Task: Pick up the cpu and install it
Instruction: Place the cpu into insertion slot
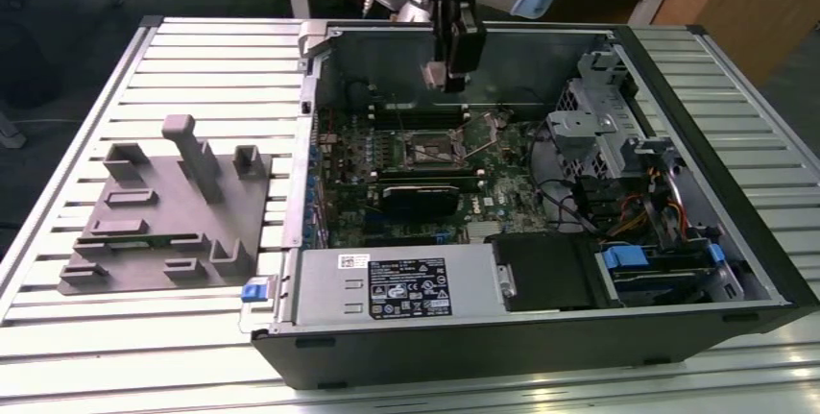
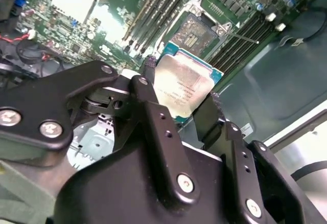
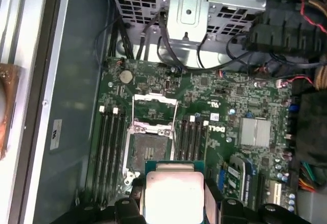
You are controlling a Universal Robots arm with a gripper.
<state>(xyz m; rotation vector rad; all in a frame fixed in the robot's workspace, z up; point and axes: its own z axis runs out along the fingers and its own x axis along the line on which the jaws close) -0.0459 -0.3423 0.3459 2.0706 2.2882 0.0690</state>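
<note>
Right now my pincer (image 2: 180,82) pinches the chip (image 2: 185,95) by its edges, hanging above the board (image 3: 245,98), near its bare socket (image 3: 143,150), inside the open computer case (image 1: 423,361).

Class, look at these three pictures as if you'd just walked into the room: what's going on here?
A robot arm is working inside an open computer case. Its gripper is shut on the cpu, gripping the chip by its edges and holding it in the air above the motherboard. The socket lies just ahead of the chip and is bare, so the cpu is picked up but not yet seated. A grey fixture sits beside the case, on the exterior view's left.
</note>
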